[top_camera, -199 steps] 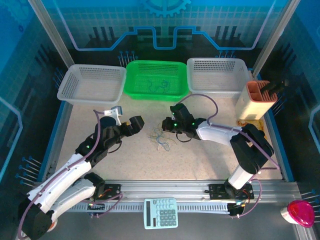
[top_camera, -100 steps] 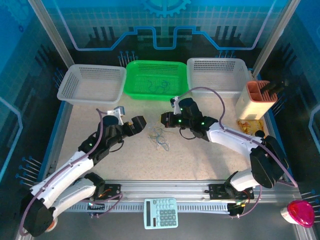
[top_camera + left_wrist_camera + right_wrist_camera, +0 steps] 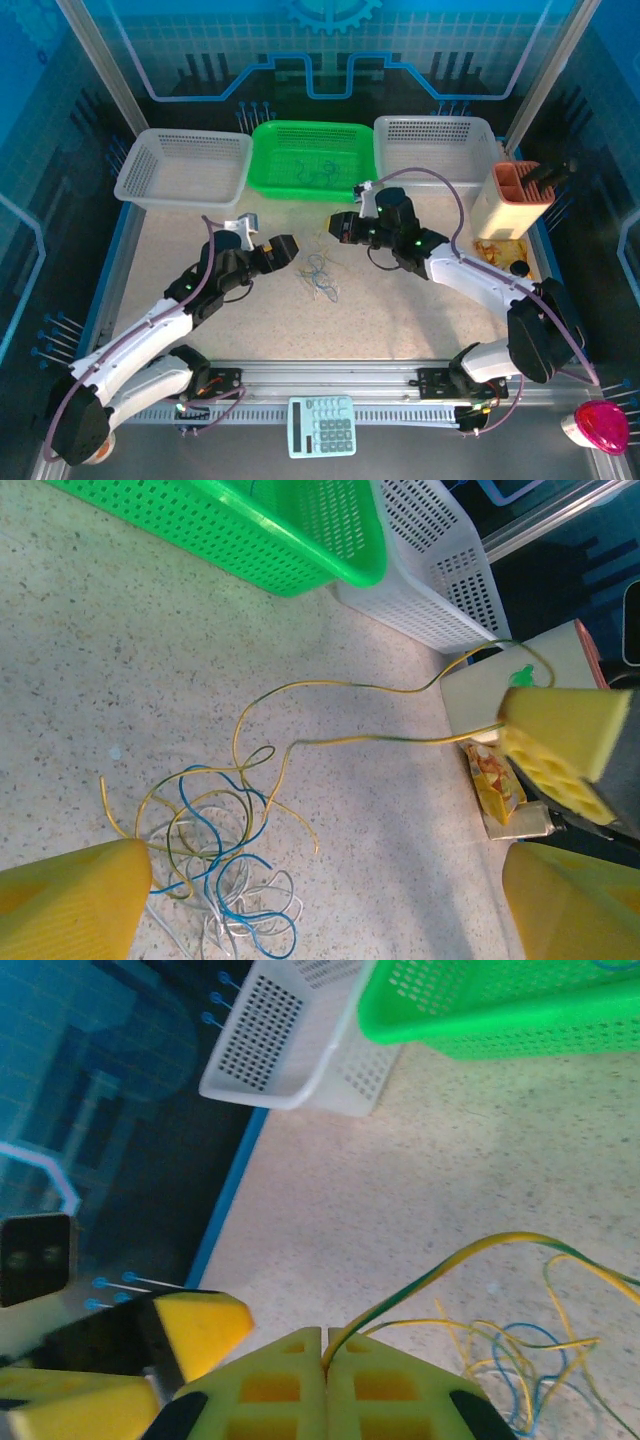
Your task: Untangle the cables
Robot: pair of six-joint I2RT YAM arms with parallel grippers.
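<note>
A blue-tinted enclosure with clear panels and aluminium posts [image 3: 330, 50] surrounds the scene. Its floor is a pale, speckled stone-look worktop [image 3: 420, 310] edged in blue, with a slotted metal rail along the near side.

Three perforated plastic baskets line the far edge of the worktop: a white one [image 3: 180, 165] on the left, a bright green one [image 3: 345, 150] in the middle and another white one [image 3: 432, 148] on the right. A few dark blue strands [image 3: 315, 170] lie curled inside the green basket.

The left tool [image 3: 284, 249] hovers just left of the tangle, its yellow-padded jaws spread wide with nothing between them. The right tool [image 3: 338, 228] sits just beyond the tangle, in front of the green basket, with its jaws pressed together on a single yellow-green strand [image 3: 380, 741].

The cables [image 3: 320, 272] lie near the middle of the worktop, between the two tools. They form a small, loose bundle of thin curly cords. Blue loops, yellow loops and pale whitish loops overlap one another. The whitish ones lie mostly at the near side, and the yellow ones spread outward. The pinched strand rises out of the heap and stretches in a long shallow arc to the right tool, shading from yellow to green along its length.
</note>
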